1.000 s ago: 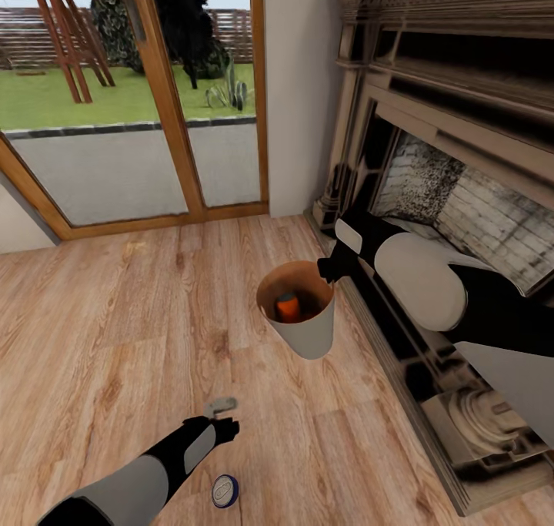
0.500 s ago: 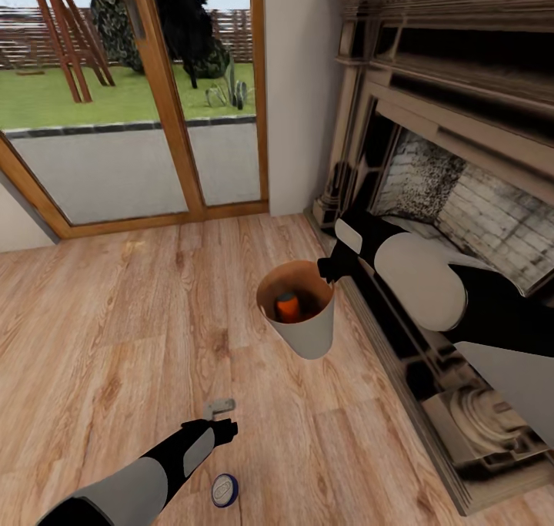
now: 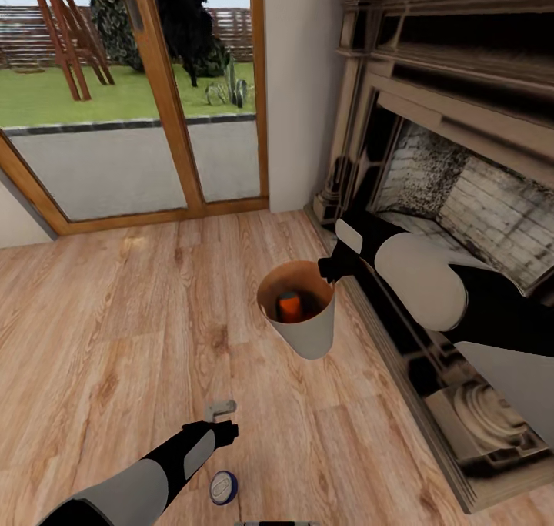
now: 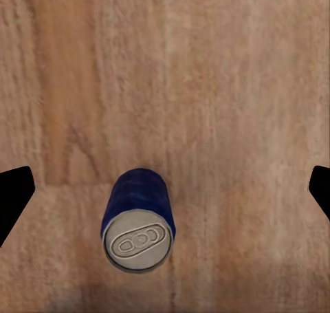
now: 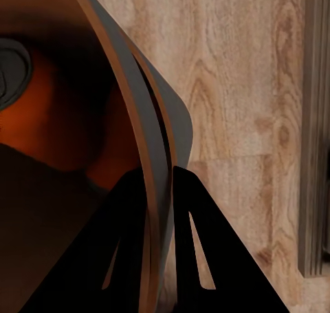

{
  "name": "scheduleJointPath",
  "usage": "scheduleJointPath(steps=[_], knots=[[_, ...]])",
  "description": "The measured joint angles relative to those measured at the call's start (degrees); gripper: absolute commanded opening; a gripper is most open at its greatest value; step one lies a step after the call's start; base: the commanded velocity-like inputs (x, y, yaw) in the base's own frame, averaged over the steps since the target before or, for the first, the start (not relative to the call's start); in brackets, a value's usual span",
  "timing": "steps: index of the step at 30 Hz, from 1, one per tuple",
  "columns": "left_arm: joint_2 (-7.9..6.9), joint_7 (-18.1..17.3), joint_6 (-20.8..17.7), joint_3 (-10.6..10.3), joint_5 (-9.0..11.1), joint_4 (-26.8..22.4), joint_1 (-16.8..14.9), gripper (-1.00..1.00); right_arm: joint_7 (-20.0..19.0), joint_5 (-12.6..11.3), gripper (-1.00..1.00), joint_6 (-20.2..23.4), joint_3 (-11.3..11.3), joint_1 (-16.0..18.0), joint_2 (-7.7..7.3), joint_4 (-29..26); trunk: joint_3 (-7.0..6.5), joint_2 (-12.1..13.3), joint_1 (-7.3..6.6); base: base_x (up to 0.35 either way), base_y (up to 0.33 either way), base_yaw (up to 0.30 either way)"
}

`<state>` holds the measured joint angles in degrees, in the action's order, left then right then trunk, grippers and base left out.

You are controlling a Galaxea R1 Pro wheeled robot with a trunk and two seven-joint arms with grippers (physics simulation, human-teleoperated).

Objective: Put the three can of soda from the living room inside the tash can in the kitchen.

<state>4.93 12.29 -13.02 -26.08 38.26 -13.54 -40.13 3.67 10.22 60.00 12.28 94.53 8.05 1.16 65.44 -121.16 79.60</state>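
Wood-plank flooring (image 3: 115, 333) runs under both arms, bounded by wood-framed glass doors (image 3: 131, 102) ahead and a dark ornate fireplace (image 3: 446, 164) beside the right arm. The right gripper (image 5: 159, 179) pinches the wall of the trash can (image 3: 312, 333): in the right wrist view one finger sits inside the rim and the other outside, pressed together on the thin grey-and-tan wall. In the head view the bin hangs tilted below this gripper, clear of the floor, its tan inside facing up. An orange soda can (image 3: 289, 307) lies in the bin, just inside the wall from the clamped fingers; whether a second can lies beside it cannot be told.

The left gripper (image 4: 165, 189) points down at the floor with its fingers spread wide apart, the tips showing at opposite edges of the left wrist view. A dark blue soda can (image 4: 138, 220) stands upright on the planks directly below, between the two fingertips and touching neither. Its silver top with the pull tab faces the camera.
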Motion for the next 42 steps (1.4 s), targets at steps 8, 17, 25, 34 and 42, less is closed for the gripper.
scheduleJointPath(steps=[8,17,25,34,42], knots=[[0.26,0.01,-0.08,-0.34,0.04,0.04,1.65,1.00,0.00,0.06,-1.00,0.00,-0.13,0.01,0.02,0.01,1.26,-2.82,1.54,0.000,0.000,0.000],[0.23,0.02,-0.01,-0.29,0.17,2.32,2.29,1.00,0.00,-0.02,-1.00,0.00,-0.04,0.00,-0.03,0.01,1.62,-3.61,1.98,0.000,0.000,0.000],[0.18,0.02,0.83,-0.29,0.09,2.69,2.33,1.00,0.00,0.08,-1.00,0.00,-0.13,0.01,-0.05,0.00,2.34,-5.23,2.86,0.000,0.000,0.000],[0.36,-0.05,3.04,-0.46,-0.03,2.73,2.33,1.00,0.00,-0.07,-1.00,0.00,0.01,0.00,-0.04,0.01,2.69,-6.02,3.30,0.000,0.000,0.000],[0.43,-0.07,3.20,-0.78,-0.02,2.73,2.33,1.00,0.00,0.12,-1.00,0.00,-0.09,0.00,0.01,0.00,4.13,-9.22,5.05,0.000,0.000,0.000]])
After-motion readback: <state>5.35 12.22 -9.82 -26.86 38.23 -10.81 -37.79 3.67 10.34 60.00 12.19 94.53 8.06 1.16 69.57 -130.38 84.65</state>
